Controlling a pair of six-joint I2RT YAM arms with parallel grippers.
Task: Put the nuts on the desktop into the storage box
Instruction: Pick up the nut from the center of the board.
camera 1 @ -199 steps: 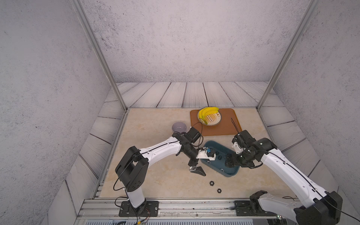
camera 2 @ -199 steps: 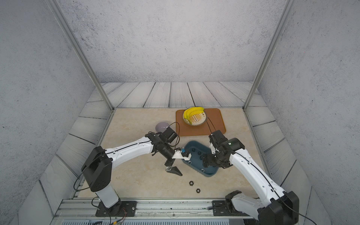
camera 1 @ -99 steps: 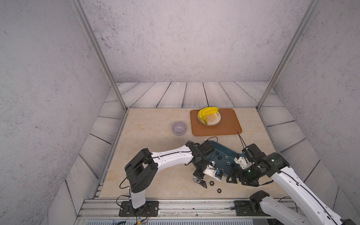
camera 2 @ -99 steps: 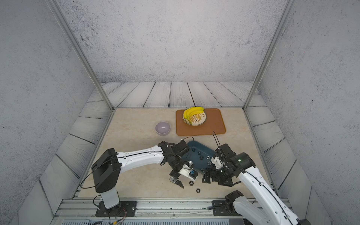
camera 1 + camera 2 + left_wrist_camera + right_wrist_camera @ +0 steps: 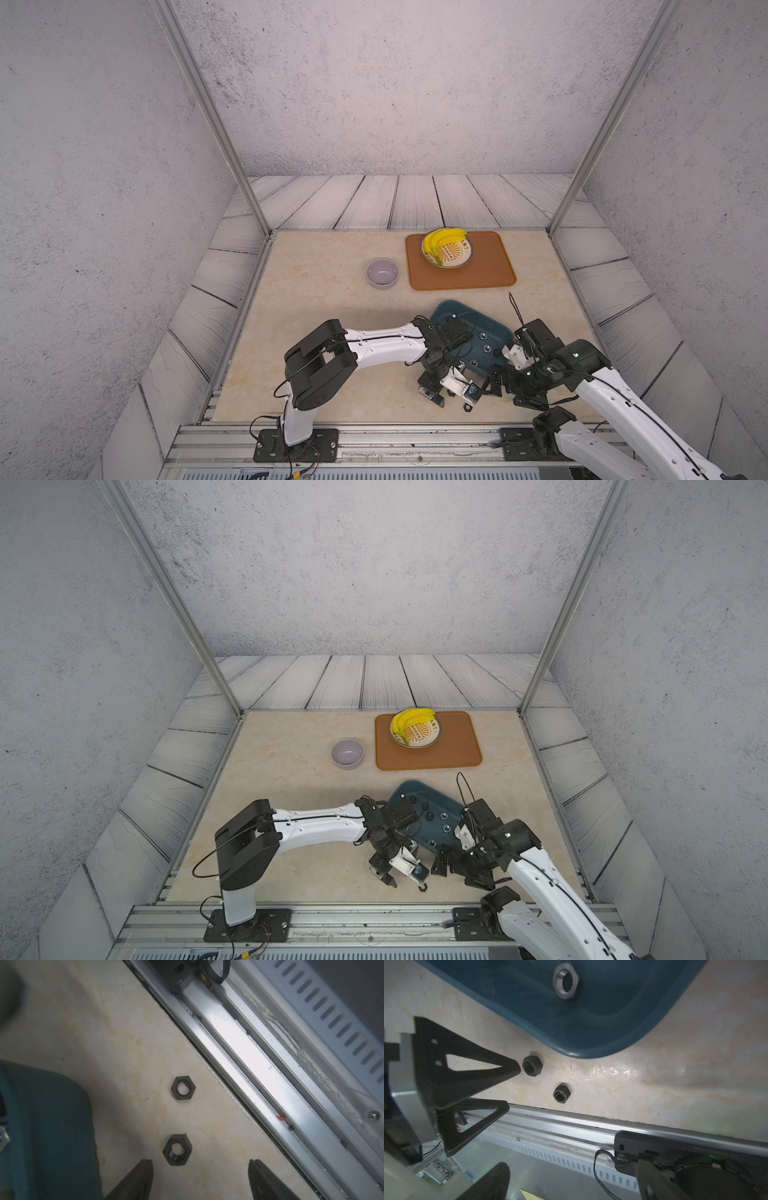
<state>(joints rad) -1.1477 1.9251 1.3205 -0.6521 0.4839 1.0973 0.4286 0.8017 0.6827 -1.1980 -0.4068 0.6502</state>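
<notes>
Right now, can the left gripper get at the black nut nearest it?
Probably yes. The left gripper is open low over the desktop; the nut lies bare just ahead of its fingertips, off toward one finger. The other nut and the box stand clear of it.

two nuts (image 5: 183,1088) lie on the desktop (image 5: 124,1022) just before the storage box (image 5: 41,1115).

Left end effector (image 5: 200,1162), narrower, and right end effector (image 5: 572,1164) down beside nuts (image 5: 177,1149)
</notes>
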